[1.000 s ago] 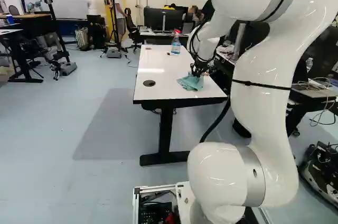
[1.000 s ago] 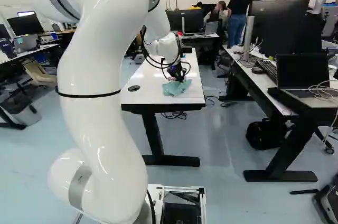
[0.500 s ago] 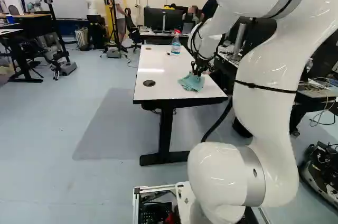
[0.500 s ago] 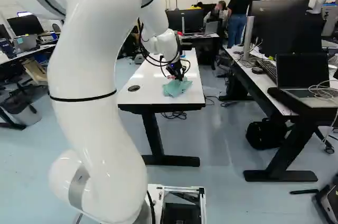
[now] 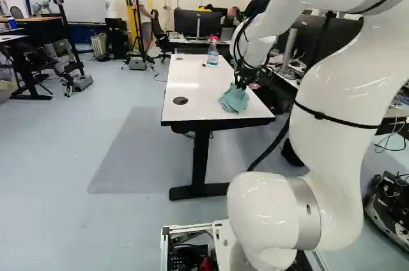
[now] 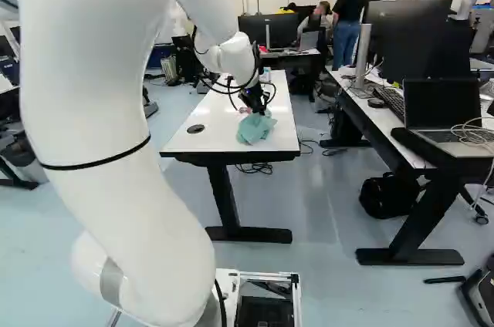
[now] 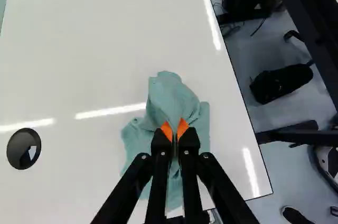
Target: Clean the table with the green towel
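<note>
The gripper [image 7: 175,131] is closed on the green towel [image 7: 171,97], with a bunched fold of it pinched between the two jaws. So the towel lies directly at and under the jaws; its main fold runs about in line with them, and the loose cloth spreads ahead and to both sides. Its lower part seems to rest on the table [image 7: 79,44], close to the near end and nearer to the right long edge. Most of the white surface lies ahead and to the left, toward the round hole [image 7: 22,147] and, farther, the bottle [image 5: 213,54]; I judge that the wiping stroke must go that way, with the cloth pressed flatter. The arm [image 6: 100,111] rises from its joint, bends, and reaches forward over the table, its wrist pointing downward.
</note>
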You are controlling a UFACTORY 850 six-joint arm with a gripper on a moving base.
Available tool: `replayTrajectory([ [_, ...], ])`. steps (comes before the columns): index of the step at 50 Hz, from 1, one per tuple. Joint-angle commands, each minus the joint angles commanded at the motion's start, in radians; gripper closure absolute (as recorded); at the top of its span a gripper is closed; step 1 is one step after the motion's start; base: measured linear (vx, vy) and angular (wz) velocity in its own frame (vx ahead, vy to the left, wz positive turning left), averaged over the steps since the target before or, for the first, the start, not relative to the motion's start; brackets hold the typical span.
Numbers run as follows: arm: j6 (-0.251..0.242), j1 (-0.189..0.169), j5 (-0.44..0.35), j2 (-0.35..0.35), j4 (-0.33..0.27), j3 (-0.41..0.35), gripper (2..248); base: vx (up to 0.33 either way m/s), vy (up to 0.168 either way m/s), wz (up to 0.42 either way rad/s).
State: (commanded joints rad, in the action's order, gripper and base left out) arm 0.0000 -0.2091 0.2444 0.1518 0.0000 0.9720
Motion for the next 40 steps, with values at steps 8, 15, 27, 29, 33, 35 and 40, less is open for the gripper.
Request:
replayTrajectory([
  [8, 0.000, 0.003, 0.000, -0.029, 0.000, -0.033, 219, 0.000, 0.000, 0.000],
  [15, 0.000, 0.006, 0.000, -0.056, 0.000, -0.061, 219, 0.000, 0.000, 0.000],
  [27, 0.000, 0.013, 0.000, -0.103, 0.000, -0.112, 219, 0.000, 0.000, 0.000],
  [29, 0.000, 0.015, 0.000, -0.111, 0.000, -0.120, 219, 0.000, 0.000, 0.000],
  [33, 0.000, 0.019, 0.000, -0.126, 0.000, -0.136, 219, 0.000, 0.000, 0.000],
  [35, 0.000, 0.022, 0.000, -0.134, 0.000, -0.144, 219, 0.000, 0.000, 0.000],
  [40, 0.000, 0.028, 0.000, -0.154, 0.000, -0.164, 219, 0.000, 0.000, 0.000],
])
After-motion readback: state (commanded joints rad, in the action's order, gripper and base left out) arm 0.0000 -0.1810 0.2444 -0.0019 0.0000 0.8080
